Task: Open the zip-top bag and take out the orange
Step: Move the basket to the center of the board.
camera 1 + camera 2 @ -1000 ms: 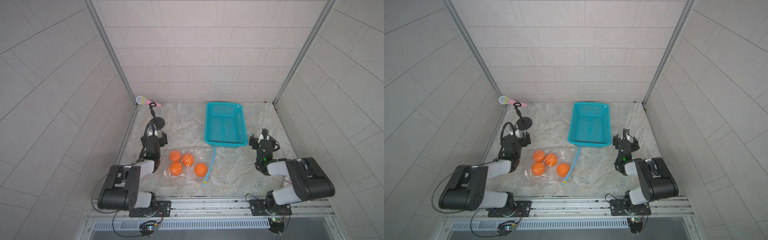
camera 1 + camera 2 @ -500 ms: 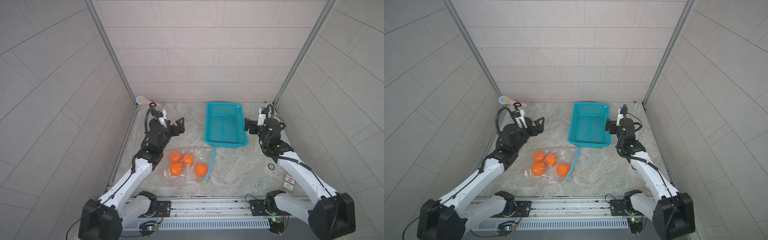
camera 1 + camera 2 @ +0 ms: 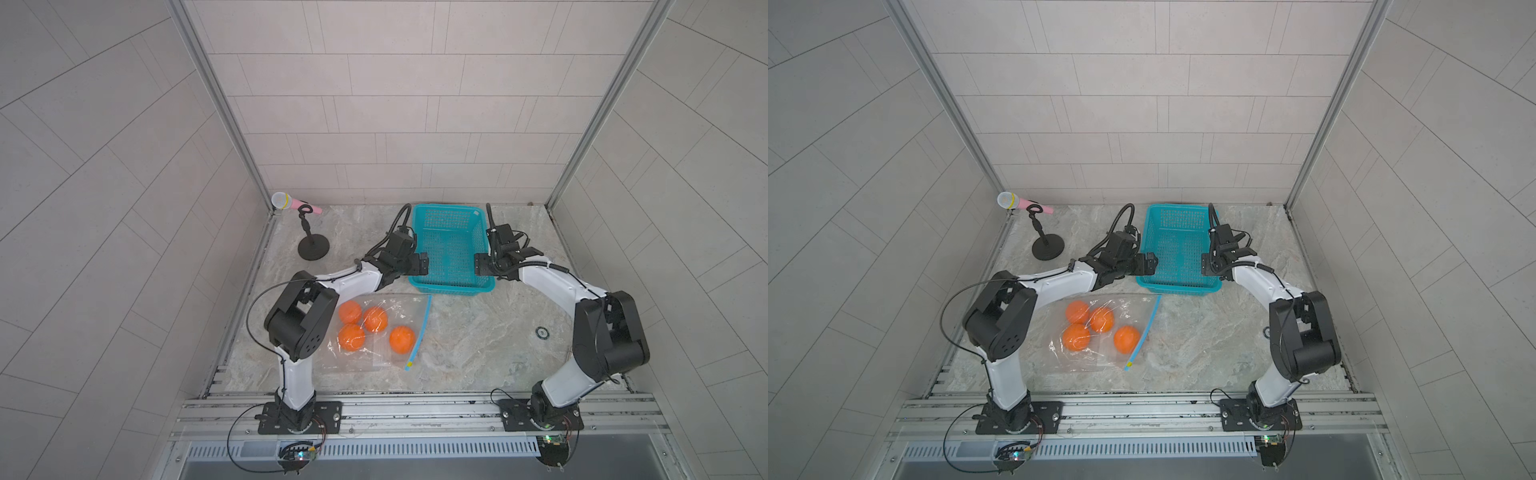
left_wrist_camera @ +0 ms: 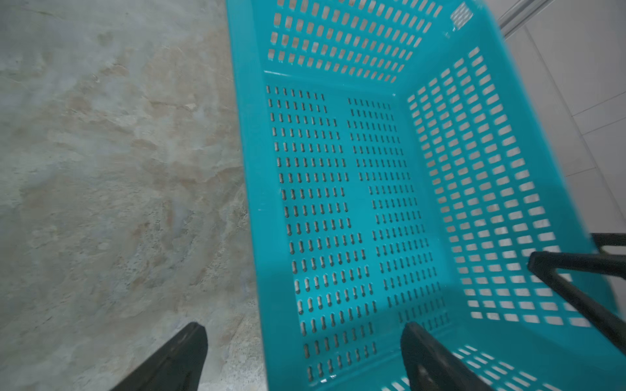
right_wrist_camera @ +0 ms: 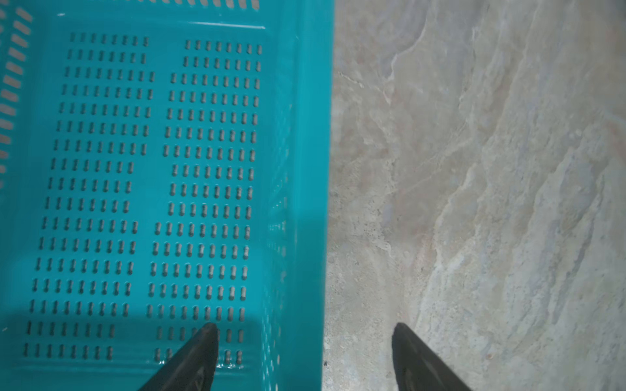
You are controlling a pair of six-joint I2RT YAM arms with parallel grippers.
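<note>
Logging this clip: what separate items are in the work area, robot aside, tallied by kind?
Oranges: 4, all inside the bag
Zip-top bag: 1
Basket: 1
Microphone: 1
Microphone stand: 1
Small black ring: 1
Total: 9

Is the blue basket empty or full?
Empty: the basket shows only its bare slotted floor. The oranges lie inside the zip-top bag.

On the table (image 3: 478,332), the zip-top bag (image 3: 360,360) holding four oranges (image 3: 402,339) lies before the basket (image 3: 449,206).
</note>
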